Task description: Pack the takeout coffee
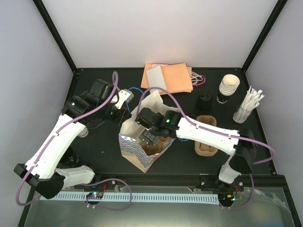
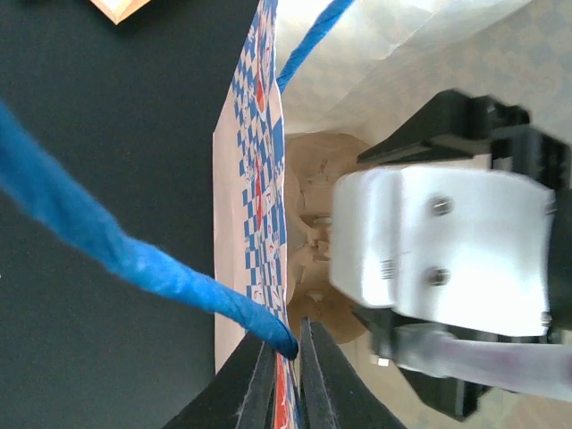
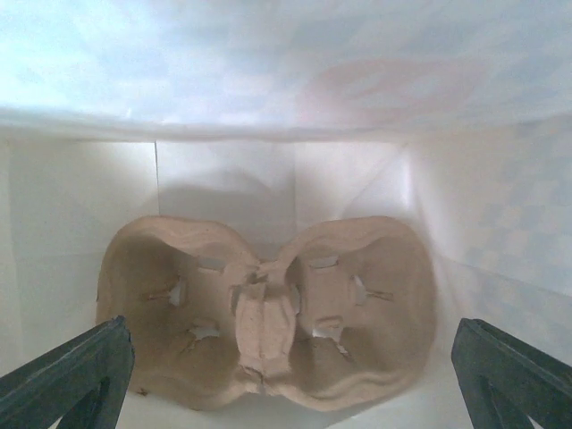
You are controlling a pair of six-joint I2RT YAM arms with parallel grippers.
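Observation:
A white paper bag [image 1: 142, 144] with blue check print stands open mid-table. My left gripper [image 2: 286, 380] is shut on the bag's rim [image 2: 259, 206], right where a blue handle [image 2: 107, 241] is fixed. My right gripper [image 3: 286, 384] is inside the bag, its jaws wide open and empty, above a brown pulp cup carrier [image 3: 268, 313]. The carrier lies on the bag's floor with both wells empty. In the top view the right gripper [image 1: 150, 137] sits in the bag's mouth. No lidded paper cup shows plainly. A small black round thing [image 1: 205, 100] stands at the back right; I cannot tell what it is.
A second pulp carrier [image 1: 207, 135] lies right of the bag. A stack of cream cups [image 1: 228, 87] and a holder of white sticks [image 1: 248, 106] stand at the back right. Orange paper bags [image 1: 168, 78] lie at the back. A dark round object [image 1: 70, 158] is partly hidden under my left arm.

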